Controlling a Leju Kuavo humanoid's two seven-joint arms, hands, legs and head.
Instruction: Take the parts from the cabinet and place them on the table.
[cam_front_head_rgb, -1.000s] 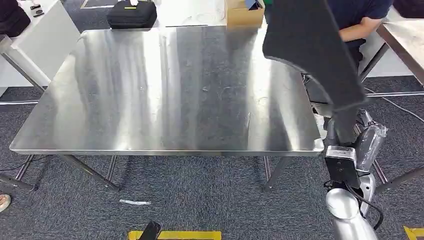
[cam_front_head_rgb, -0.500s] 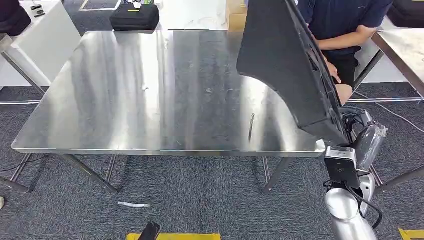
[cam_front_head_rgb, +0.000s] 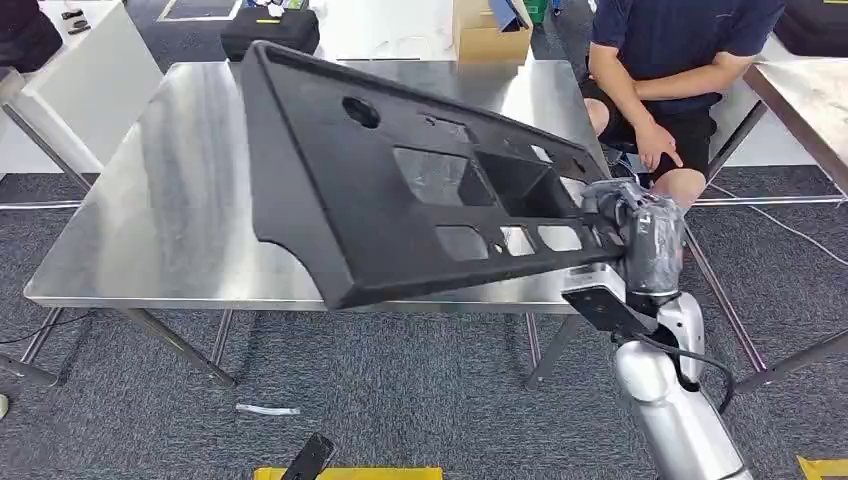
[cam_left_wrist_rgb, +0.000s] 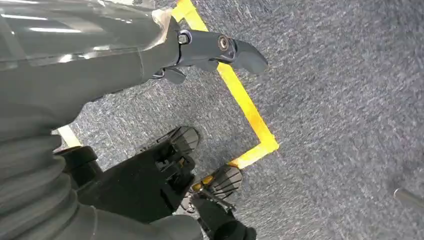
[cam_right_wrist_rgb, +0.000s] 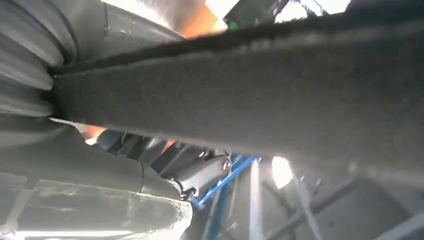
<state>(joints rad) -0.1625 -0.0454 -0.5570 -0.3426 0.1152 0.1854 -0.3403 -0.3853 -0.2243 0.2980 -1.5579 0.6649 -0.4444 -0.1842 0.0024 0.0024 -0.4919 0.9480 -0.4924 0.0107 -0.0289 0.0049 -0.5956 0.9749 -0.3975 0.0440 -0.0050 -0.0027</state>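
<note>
A long black panel — felt-like, with rectangular cut-outs and a round hole — hangs tilted over the steel table, its right end held up.

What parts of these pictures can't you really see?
- Head view: the right hand's fingers, hidden behind the black panel it holds.
- Head view: much of the steel table, covered by the panel.
- Head view: the seated person, cut off by the top edge.
- Right wrist view: the panel is blurred and blocks the background.
</note>
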